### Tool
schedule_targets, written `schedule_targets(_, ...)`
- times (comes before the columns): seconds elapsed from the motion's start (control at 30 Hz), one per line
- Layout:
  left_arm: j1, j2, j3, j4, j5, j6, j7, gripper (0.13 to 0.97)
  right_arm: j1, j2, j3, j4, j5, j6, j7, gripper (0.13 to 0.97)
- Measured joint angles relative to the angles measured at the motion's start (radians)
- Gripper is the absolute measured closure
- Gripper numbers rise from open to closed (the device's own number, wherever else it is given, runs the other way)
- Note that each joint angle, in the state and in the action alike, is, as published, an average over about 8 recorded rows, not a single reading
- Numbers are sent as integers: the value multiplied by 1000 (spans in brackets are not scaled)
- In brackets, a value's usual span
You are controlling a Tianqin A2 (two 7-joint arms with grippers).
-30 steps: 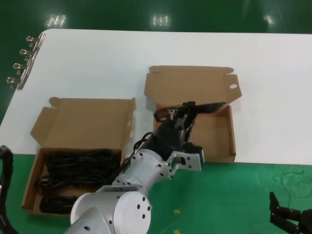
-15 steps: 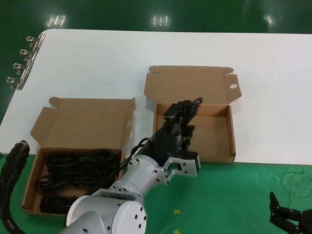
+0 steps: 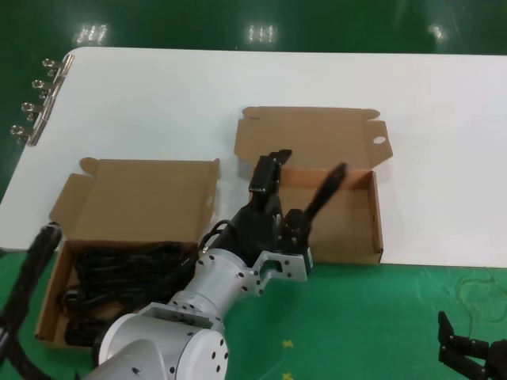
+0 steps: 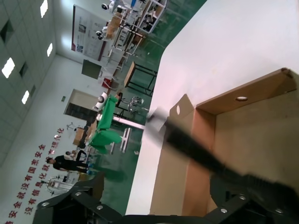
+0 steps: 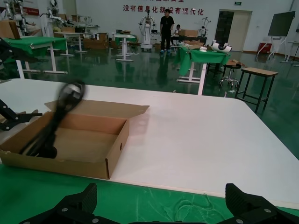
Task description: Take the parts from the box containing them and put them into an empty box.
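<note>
Cord (image 3: 326, 188) hangs over the empty box (image 3: 360, 237) on the white worktop (image 3: 158, 103), the left gripper (image 3: 273, 170) opening to release it inside. Remaining cords (image 3: 119, 273) lie in the source box (image 3: 135, 190). Right gripper (image 3: 471, 352) idles off the worktop, spread.
</note>
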Motion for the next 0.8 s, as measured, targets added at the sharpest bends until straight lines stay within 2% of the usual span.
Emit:
schedule_targets(0.2,-24,6,52,59,30,-57,-100,258,0,0,0,0,0,0,0,129)
schedule_targets(0.33,-23,-6,69,60,40,-93,-171,258,0,0,0,0,0,0,0,129)
schedule_targets(0.43,-16,-20,72,47,42,-117,-215,221,0,0,0,0,0,0,0,129)
schedule_targets(0.6,-9,-31,70,35,43,-134,-243,160,0,0,0,0,0,0,0,129)
schedule_targets(0.8,-7,-32,68,33,41,-134,-244,142,0,0,0,0,0,0,0,129)
